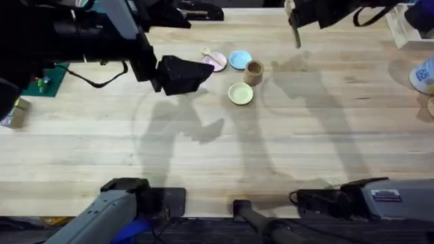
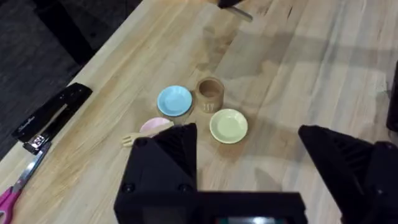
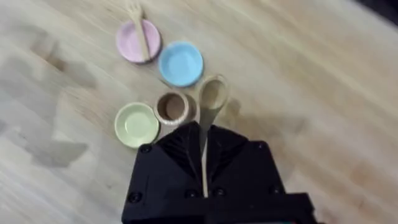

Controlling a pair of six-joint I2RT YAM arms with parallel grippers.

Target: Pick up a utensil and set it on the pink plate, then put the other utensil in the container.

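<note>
A small wooden fork [image 3: 140,30] lies across the pink plate [image 3: 127,43], its tines sticking out past the rim; the same utensil [image 1: 205,52] rests on the pink plate [image 1: 217,62] in the overhead view. My right gripper [image 3: 202,134] is shut on the handle of a wooden spoon [image 3: 212,98], whose oval bowl hangs in the air above the table beside the brown wooden container [image 3: 171,107]. From overhead, the right gripper [image 1: 293,26] is raised, right of the container [image 1: 253,72]. My left gripper [image 2: 245,137] hovers open, left of the plates, holding nothing.
A light blue plate [image 1: 239,59] and a pale yellow plate [image 1: 241,93] flank the container. A black stapler [image 2: 53,118] and pink-handled scissors [image 2: 15,190] lie near the table's far edge. A white object [image 1: 424,73] stands at the right edge.
</note>
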